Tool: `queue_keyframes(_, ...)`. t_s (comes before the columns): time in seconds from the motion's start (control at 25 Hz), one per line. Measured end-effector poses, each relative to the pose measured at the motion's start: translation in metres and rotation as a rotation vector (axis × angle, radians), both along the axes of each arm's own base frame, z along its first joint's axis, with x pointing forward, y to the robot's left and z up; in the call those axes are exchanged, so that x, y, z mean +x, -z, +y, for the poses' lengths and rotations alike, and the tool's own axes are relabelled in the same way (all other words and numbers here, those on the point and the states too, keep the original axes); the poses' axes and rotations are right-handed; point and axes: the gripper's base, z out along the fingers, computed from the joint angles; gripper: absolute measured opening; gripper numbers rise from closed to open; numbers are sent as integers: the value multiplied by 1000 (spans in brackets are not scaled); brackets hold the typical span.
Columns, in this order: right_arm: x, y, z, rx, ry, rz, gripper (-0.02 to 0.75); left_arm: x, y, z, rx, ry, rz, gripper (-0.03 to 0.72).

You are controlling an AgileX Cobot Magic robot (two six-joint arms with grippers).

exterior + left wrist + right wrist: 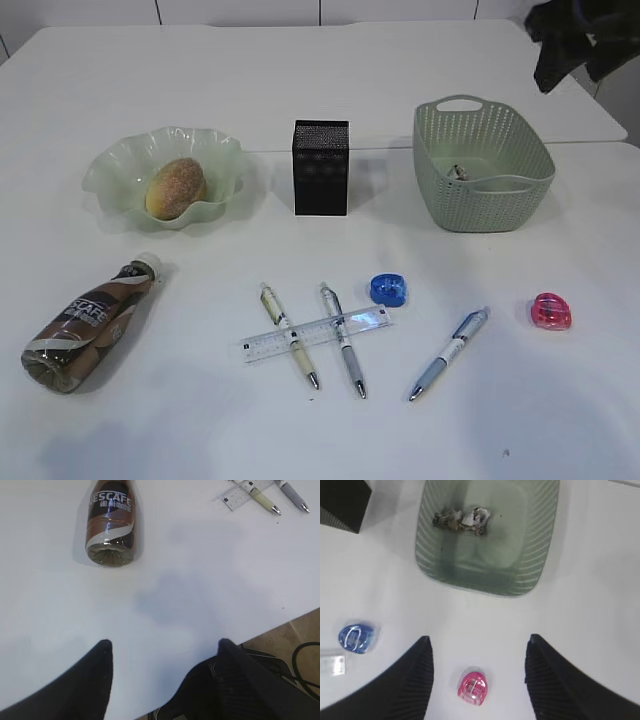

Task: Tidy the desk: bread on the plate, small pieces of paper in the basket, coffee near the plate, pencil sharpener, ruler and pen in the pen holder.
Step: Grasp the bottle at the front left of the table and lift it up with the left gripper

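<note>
The bread [176, 187] lies in the ruffled green plate [110, 165]. The coffee [90, 325] [110, 522] lies on its side at the front left. Crumpled paper [462, 519] sits inside the basket [520, 150] [535, 565]. The black pen holder [320, 168] stands between plate and basket. The clear ruler [315, 333] lies across two pens [290, 335], with a third pen [448, 352] to the right. My right gripper [478, 639] hangs open beyond the pink pencil sharpener [473, 688] [551, 312]; a blue one [356, 637] lies to the left. My left gripper [162, 647] is open over bare desk.
Only my right gripper shows in the exterior view. The desk's front edge [280, 625] runs close under my left gripper, with black cables [300, 655] below it. My right gripper [580, 40] hangs over the far right corner.
</note>
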Motion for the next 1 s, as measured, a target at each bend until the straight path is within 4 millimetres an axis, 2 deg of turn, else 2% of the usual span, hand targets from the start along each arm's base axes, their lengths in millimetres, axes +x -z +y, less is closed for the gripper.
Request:
queue_keyframes(0.28, -36, -38, 10, 115, -111, -31, 461, 2, -2, 0, -8, -3, -26, 454)
queue_keyframes(0.4, -50, -40, 9, 114, -120, -27, 461, 3, -3, -1, -14, -5, -42, 454)
queue_keyframes(0.56, -82, -22, 7, 111, -120, 31, 461, 4, -3, -1, -16, -5, -48, 454)
queue_keyframes(0.6, -82, -11, 7, 112, -117, 54, 461, 4, -3, -1, -17, -6, -53, 454)
queue_keyframes(0.64, -93, -18, 6, 115, -119, 13, 461, 4, -3, -1, -18, -6, -55, 454)
queue_keyframes(0.84, -135, 0, 3, 137, -114, -111, 461, 7, -6, -2, -31, -11, -95, 454)
queue_keyframes(0.88, -135, 0, 3, 137, -114, -111, 461, 8, -6, -2, -33, -11, -101, 454)
queue_keyframes(1.0, -166, 20, 2, 168, -118, -183, 461, 14, -5, -4, -29, -14, -96, 454)
